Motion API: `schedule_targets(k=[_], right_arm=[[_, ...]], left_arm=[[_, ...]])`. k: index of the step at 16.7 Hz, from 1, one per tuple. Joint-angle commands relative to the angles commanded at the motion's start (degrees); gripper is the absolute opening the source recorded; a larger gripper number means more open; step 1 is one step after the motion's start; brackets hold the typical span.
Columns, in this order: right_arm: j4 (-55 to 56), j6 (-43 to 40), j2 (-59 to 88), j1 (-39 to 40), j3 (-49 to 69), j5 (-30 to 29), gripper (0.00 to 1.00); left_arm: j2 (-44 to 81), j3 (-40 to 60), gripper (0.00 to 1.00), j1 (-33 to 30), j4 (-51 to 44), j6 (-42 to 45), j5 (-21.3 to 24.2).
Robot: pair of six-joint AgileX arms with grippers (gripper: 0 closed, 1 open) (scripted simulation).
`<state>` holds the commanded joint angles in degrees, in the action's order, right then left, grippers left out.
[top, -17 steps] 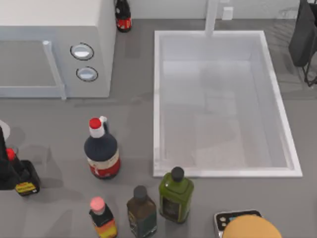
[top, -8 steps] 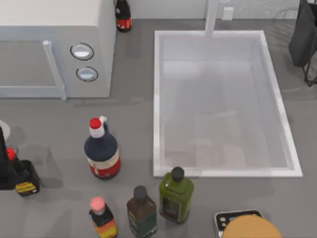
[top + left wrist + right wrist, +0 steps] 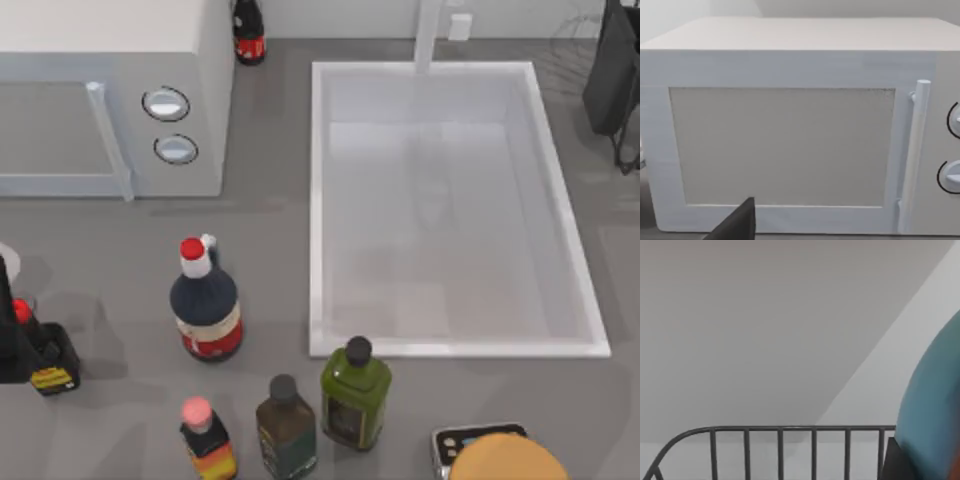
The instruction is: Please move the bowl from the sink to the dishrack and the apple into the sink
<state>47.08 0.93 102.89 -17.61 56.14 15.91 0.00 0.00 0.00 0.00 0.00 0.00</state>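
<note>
The right claw point(image 3: 612, 70), far right, carries the bowl point(image 3: 935, 405), grip unclear; it should lower squarely into the dishrack point(image 3: 780, 442).

white sink point(image 3: 320, 200), white microwave point(image 3: 790, 65), teal bowl point(image 3: 932, 410).

Top view looks down on sink point(image 3: 455, 345) and microwave point(image 3: 110, 90); left wrist faces microwave point(image 3: 790, 125) closely

No legible text, brand or number anywhere. Labels on the dark round bottle point(image 3: 205, 310), green bottle point(image 3: 354, 396), brown bottle point(image 3: 285, 425) and small red-capped bottle point(image 3: 207, 440) are unreadable; ditto the yellow label at the top view's left edge point(image 3: 54, 379). Microwave point(image 3: 790, 130) knobs carry no readable markings.
</note>
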Motion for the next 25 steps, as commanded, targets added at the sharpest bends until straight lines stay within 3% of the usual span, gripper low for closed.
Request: schedule_targets(k=[4, 17, 25], right_arm=[[0.1, 0.0, 0.1, 0.0, -0.1, 0.0, 0.0], [0.1, 0.0, 0.1, 0.0, -0.1, 0.0, 0.98], [0.1, 0.0, 0.1, 0.0, -0.1, 0.0, 1.0]], left_arm=[[0.0, 0.0, 1.0, 0.0, 0.0, 0.0, 0.0], [0.0, 0.0, 1.0, 0.0, 0.0, 0.0, 0.0], [0.0, 0.0, 1.0, 0.0, 0.0, 0.0, 0.0]])
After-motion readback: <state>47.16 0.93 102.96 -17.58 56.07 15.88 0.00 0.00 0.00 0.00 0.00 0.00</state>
